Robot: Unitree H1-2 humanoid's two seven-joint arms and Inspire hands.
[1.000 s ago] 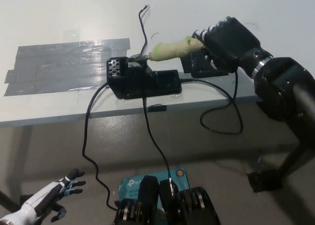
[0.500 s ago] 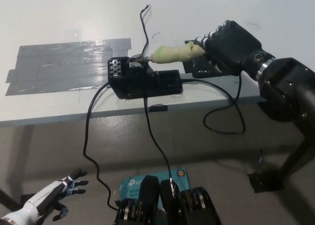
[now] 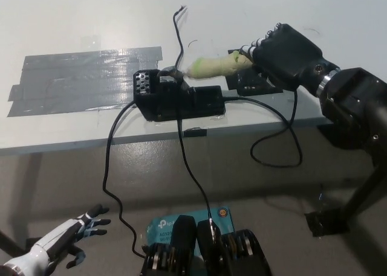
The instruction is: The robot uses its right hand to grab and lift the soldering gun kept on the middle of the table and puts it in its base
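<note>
Electronics lab or workshop bench.

Plain white table (image 3: 72, 22) with a broad patch of grey duct tape (image 3: 78, 80) stuck flat on its top. A black soldering base (image 3: 178, 101) sits near the table's front edge, black cables (image 3: 181, 161) trailing off it and down to a bare grey floor (image 3: 60, 185). A teal boxed gadget (image 3: 163, 226) lies on that floor. No home furnishings; all tools and wiring.
</note>
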